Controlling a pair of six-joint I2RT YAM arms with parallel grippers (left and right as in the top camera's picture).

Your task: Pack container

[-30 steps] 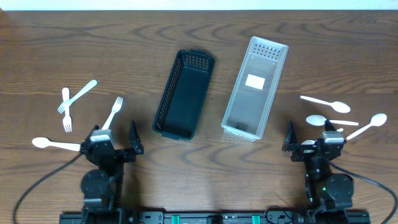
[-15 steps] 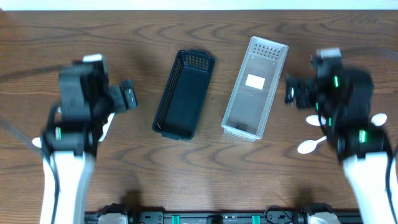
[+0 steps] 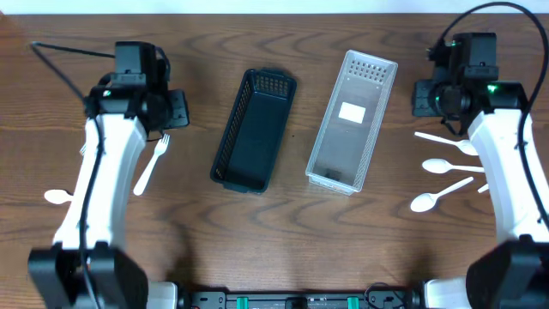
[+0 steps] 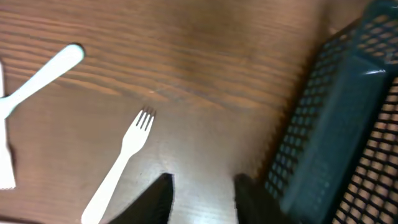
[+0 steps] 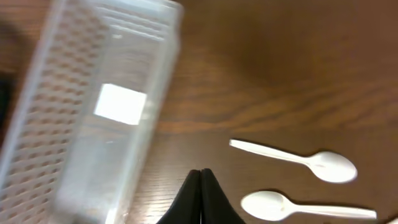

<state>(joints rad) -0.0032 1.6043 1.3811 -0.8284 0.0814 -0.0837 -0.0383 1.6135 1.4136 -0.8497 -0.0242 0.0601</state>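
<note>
A black mesh basket (image 3: 253, 137) and a clear plastic container (image 3: 347, 142) lie side by side mid-table, both empty. White plastic forks lie left of them; one fork (image 3: 150, 163) (image 4: 118, 165) is just left of my left gripper (image 3: 176, 107) (image 4: 202, 193), which hangs above bare wood beside the basket (image 4: 336, 124) with its jaws slightly apart and nothing between them. White spoons (image 3: 446, 142) (image 5: 298, 160) lie right of the clear container (image 5: 81, 124). My right gripper (image 3: 425, 97) (image 5: 200, 177) is shut and empty, between that container and the spoons.
A lone spoon (image 3: 58, 196) lies at the far left. More spoons (image 3: 442, 166) (image 3: 437, 196) lie under the right arm. A white utensil handle (image 4: 43, 74) shows in the left wrist view. The table's back edge runs close behind both arms.
Both arms have reached from the table's front toward the back. The right gripper has shut. The left gripper's jaws have narrowed.
</note>
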